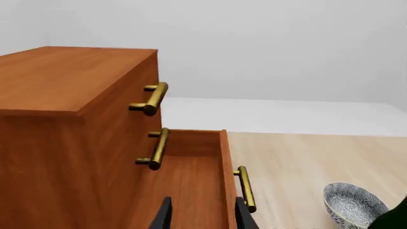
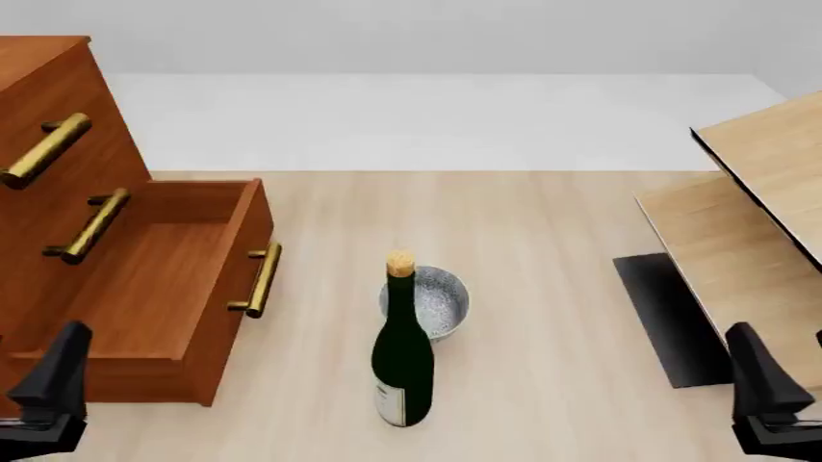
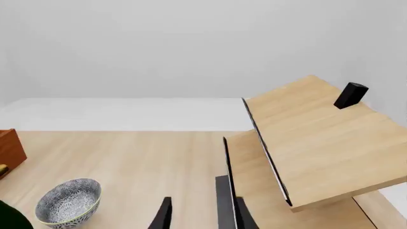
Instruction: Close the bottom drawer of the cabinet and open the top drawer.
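Bottom drawer [image 2: 167, 279]: pulled out at right of cabinet [image 2: 52, 125].
Left gripper [image 2: 45, 404]: open, empty, near.
Right gripper [image 2: 768, 404]: open, empty.
Risk: a sideways push may jam the drawer; wine bottle [image 2: 403, 356] may tip.

The cabinet [image 2: 52, 115] stands ahead of the left gripper [image 2: 45, 395], its bottom drawer [image 2: 167, 289] pulled out just in front of it. A bottle [image 2: 403, 356] and, behind it, a bowl [image 2: 430, 300] sit between the grippers. Plywood furniture [image 2: 745, 221] rises ahead of the right gripper [image 2: 771, 399].
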`<state>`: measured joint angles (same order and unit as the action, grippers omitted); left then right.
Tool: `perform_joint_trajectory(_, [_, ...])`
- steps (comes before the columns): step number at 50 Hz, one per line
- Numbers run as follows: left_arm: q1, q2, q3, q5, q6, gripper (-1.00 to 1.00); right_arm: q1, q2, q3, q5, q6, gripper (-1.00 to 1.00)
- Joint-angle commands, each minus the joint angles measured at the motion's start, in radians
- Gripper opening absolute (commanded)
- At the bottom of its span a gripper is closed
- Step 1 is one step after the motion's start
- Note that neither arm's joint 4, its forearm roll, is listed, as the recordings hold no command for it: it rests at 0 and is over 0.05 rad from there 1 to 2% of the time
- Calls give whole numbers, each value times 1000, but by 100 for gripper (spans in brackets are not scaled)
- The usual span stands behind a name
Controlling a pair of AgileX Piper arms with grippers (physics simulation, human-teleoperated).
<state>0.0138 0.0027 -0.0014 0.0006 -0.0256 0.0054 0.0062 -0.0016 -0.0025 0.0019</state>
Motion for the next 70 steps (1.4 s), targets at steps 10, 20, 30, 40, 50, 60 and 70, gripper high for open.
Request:
perform_joint_trajectory(10, [-11,15,-5,-16,29,100,13,0,-3,0,6,100])
perform_joint_trajectory(20, [-12,48,-8,-47,27,100,15,-1,-3,-1,9,100])
perform_joint_trajectory(30, [-51,73,-63,-1,12,100,19,-3,-3,-3,7,100])
perform_joint_trajectory(40, [-68,298,-217,-65,-3,100,26,-3,-3,-4,9,100])
perform_joint_trajectory(50, [-156,432,-390,14,5,100,28,-3,-3,-5,11,100])
perform_joint_trajectory(60, [-266,587,-507,67,58,100,28,-4,-3,-5,10,100])
perform_joint_trajectory(70, [-352,747,-601,156,139,100,32,-4,-3,-6,12,100])
